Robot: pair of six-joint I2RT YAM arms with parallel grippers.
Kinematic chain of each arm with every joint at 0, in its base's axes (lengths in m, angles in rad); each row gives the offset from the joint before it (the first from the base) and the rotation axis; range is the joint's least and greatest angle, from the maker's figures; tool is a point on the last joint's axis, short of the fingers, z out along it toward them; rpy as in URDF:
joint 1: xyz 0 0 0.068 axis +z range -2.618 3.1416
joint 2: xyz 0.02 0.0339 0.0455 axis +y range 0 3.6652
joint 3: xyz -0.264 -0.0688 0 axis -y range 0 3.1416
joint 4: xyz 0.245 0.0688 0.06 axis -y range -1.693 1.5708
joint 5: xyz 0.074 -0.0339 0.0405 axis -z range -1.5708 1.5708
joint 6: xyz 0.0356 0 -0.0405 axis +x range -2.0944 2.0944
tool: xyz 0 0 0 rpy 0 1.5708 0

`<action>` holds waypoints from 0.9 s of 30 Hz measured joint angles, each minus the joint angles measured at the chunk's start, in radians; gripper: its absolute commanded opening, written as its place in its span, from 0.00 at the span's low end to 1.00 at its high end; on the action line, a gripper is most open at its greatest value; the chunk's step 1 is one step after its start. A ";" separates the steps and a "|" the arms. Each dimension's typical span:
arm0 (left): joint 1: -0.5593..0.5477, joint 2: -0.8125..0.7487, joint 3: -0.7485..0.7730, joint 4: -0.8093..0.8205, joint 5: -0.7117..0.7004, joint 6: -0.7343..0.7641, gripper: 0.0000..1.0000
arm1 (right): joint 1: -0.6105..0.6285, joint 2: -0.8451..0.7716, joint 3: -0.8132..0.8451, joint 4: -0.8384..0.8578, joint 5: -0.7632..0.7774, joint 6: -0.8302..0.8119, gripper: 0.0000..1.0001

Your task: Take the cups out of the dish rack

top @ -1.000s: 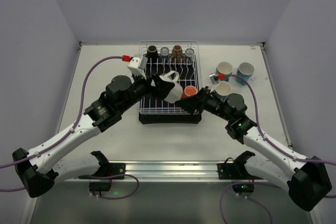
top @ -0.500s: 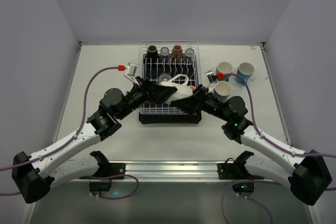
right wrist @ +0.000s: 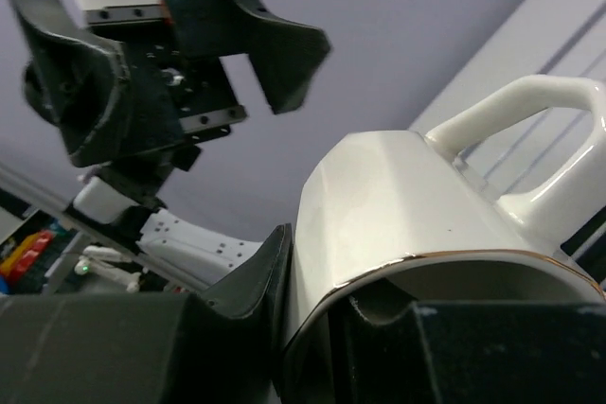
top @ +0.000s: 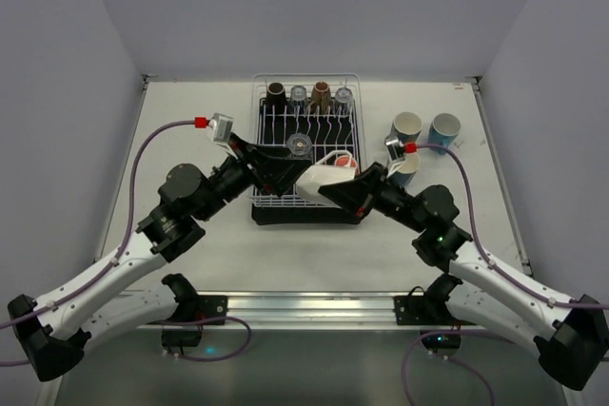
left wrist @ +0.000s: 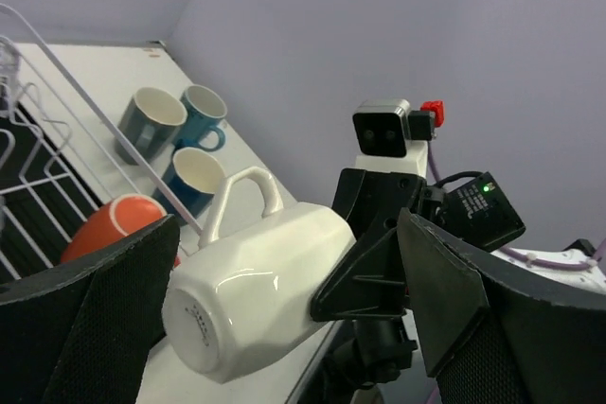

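Note:
A white mug [top: 324, 178] hangs on its side over the front right of the dish rack [top: 354, 130]. My right gripper [top: 340, 191] is shut on the mug's rim, one finger inside the mouth and one outside [right wrist: 260, 276]. My left gripper [top: 293, 168] stands open around the mug's base end, its pads [left wrist: 90, 309] apart from the mug [left wrist: 256, 281]. An orange cup [left wrist: 109, 224] lies in the rack below. Two brown cups [top: 276, 92] and clear glasses [top: 299, 94] stand along the rack's back row, with another glass [top: 300, 145] mid-rack.
Three cups stand on the table right of the rack: a grey-teal one [top: 406, 125], a blue one [top: 444, 128] and a third [top: 409, 164] partly behind my right wrist. Both arms reach in over the rack's left and right sides.
My right gripper has shut on the white mug's rim. My left gripper has opened off the mug and its arm has drawn back to the left. The mug has shifted slightly forward.

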 measured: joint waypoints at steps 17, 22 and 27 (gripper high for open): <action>0.000 -0.177 0.019 -0.552 -0.209 0.431 1.00 | -0.428 -0.028 0.575 -1.190 0.622 -0.480 0.00; 0.000 -0.187 -0.029 -0.585 -0.229 0.473 1.00 | -0.620 0.159 0.575 -1.274 0.612 -0.540 0.00; 0.000 -0.198 -0.050 -0.589 -0.213 0.489 1.00 | -0.735 0.345 0.575 -1.275 0.549 -0.566 0.00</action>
